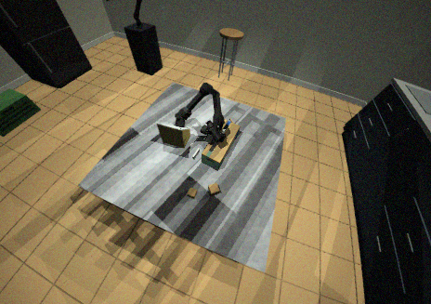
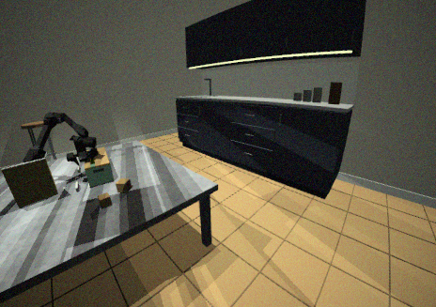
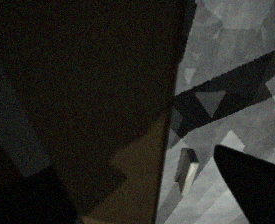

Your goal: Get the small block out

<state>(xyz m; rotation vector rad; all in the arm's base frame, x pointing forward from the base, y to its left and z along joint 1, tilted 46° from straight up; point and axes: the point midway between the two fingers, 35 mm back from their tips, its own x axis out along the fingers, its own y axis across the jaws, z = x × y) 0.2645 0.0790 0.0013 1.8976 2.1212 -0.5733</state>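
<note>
Hovering wide apart and empty over the box [image 1: 222,143], jaws [image 1: 211,131] risk nudging its near wall and shoving or tipping it on the surface [image 1: 139,180]; block not discernible, whereabouts cannot be told; small pale bar [image 3: 189,171] lies beside them.
</note>
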